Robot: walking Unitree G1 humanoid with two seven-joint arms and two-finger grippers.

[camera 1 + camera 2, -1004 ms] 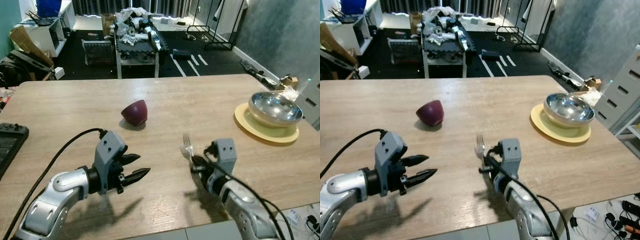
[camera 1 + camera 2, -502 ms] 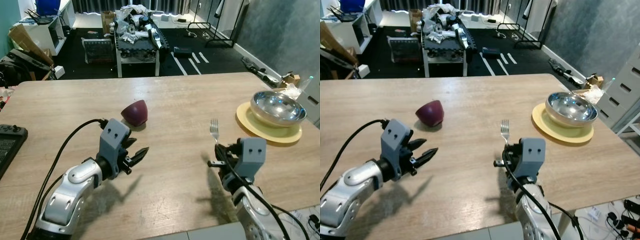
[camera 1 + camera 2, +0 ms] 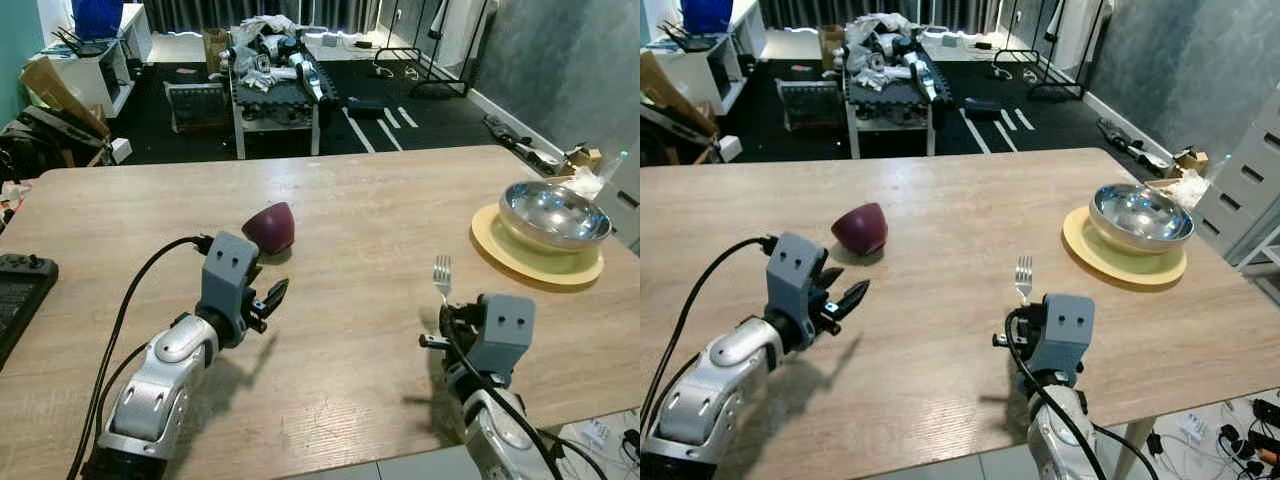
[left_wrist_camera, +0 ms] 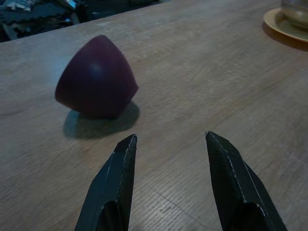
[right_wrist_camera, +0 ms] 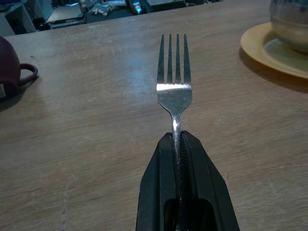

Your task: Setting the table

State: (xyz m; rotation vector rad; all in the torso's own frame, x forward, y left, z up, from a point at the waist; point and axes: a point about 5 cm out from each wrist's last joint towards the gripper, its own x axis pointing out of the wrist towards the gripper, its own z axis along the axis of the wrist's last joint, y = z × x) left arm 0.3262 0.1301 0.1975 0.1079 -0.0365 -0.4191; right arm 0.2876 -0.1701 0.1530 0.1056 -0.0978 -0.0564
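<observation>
Right wrist view: fork (image 5: pixel 174 86) pinched by its handle in the right gripper (image 5: pixel 180 159), tines toward the table's far edge, the yellow plate (image 3: pixel 535 262) under the steel bowl (image 3: pixel 556 214) off to the right — carrying step, laying it beside the plate likely next. Left gripper (image 4: pixel 169 144) spread wide, just short of the overturned maroon cup (image 4: pixel 96 77).

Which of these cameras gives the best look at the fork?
The right wrist view: the fork is close up there, tines sharp, its handle pinched in the right gripper. In the two eye views it is small, standing above that gripper, tines up.
</observation>
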